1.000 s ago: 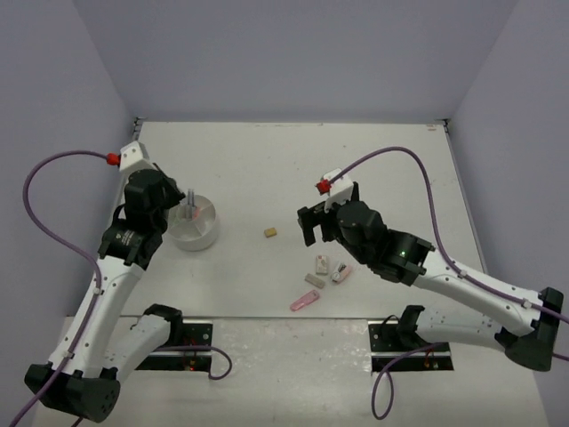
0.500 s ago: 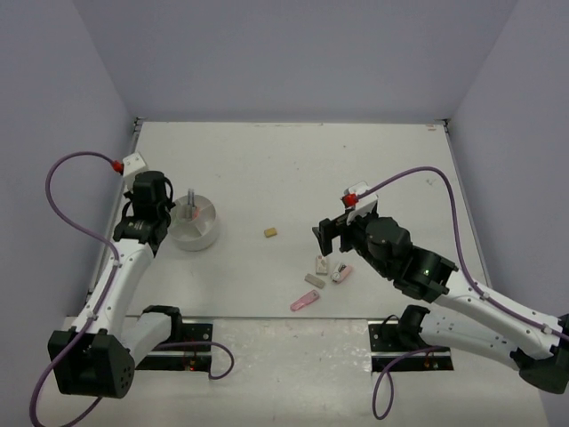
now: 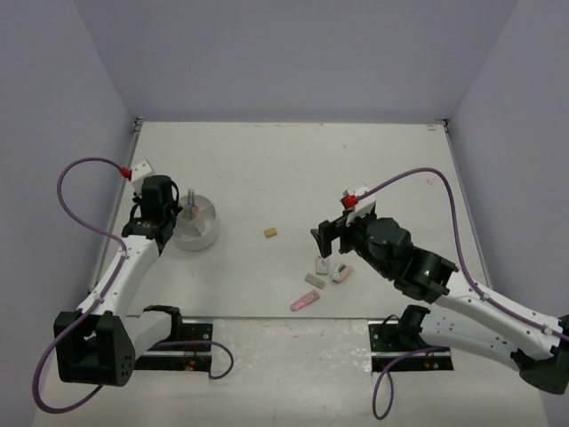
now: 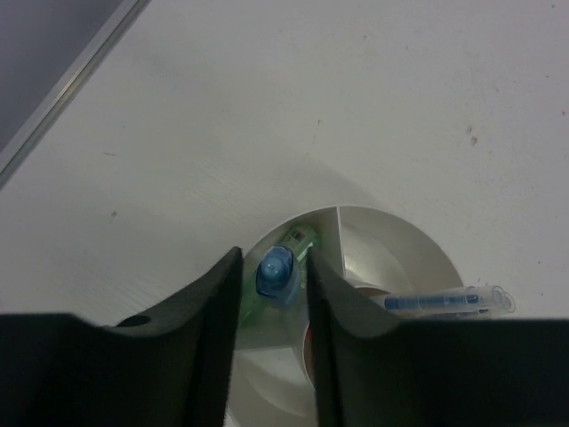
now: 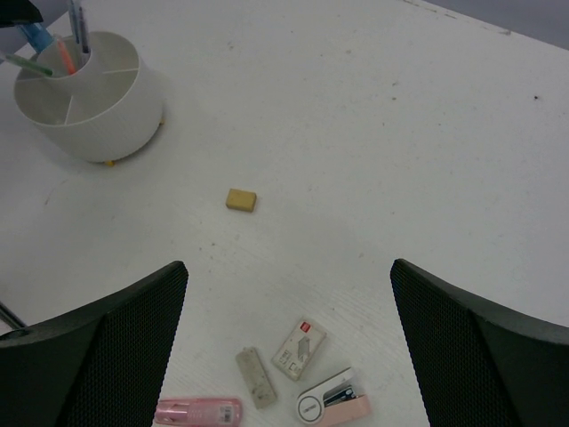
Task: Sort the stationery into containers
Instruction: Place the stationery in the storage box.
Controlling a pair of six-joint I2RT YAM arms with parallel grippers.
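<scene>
**A:** What is changing at the left gripper (image 4: 271, 258)?

**B:** Its jaws are loosening. A second ago they were clenching the blue marker (image 4: 276, 274); now they are standing just off its cap on both sides, letting it go.

**A:** Where is the marker sitting?

**B:** It is standing upright in one compartment of the white holder (image 3: 197, 233), at the left of the worktop (image 3: 293, 169), sharing that compartment with a green marker (image 4: 299, 237) (thin pens are leaning in the holder too).

**A:** So it is counting as sorted?

**B:** I am judging so; the left arm is only needing to lift clear.

**A:** And the right gripper (image 5: 289, 267)?

**B:** It has swung nearer and to the right. Now it is hovering with its jaws spread wide and grasping nothing. It is hanging over the loose pieces near the middle: the pink marker (image 5: 198, 412), grey eraser (image 5: 256, 390) and white eraser (image 5: 299, 349), with the tan eraser (image 5: 241, 199) lying farther off. Those are still waiting.
</scene>
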